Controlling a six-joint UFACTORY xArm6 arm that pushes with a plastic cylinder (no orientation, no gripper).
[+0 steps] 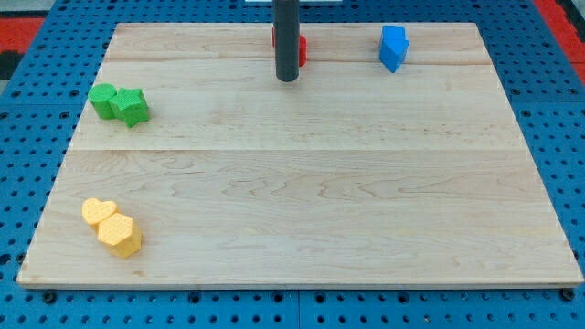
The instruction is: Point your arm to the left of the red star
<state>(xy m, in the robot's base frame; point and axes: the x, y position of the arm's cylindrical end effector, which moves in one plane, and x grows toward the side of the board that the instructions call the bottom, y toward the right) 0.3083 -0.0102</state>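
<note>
Pointing status, biggest item down to smallest:

board: pale wooden board fills most of the view, sitting on a blue pegboard table; red matting shows at the view's 11 and 1 o'clock corners.

rod: dark rod drops in from 12 o'clock of the view, upright. No jaws on this tool, so nothing is grasped or clamped; it is a bare stick.

my tip: my tip sits near the board's 12 o'clock edge, right in front of the red block, overlapping it in view. Cannot tell if it touches.

green blocks: two green blocks at 9 to 10 o'clock of the board, a round one and a star, side by side.

yellow blocks: two yellow blocks at 8 o'clock, near the board's corner, a heart and a hexagon.

blue blocks: two blue blocks at 1 o'clock, a cube and a triangle, well apart from my tip.

red block: red block at 12 o'clock, mostly hidden behind the rod. Slivers show on both sides of the rod, more at its 3 o'clock side. Star shape cannot be confirmed.
</note>
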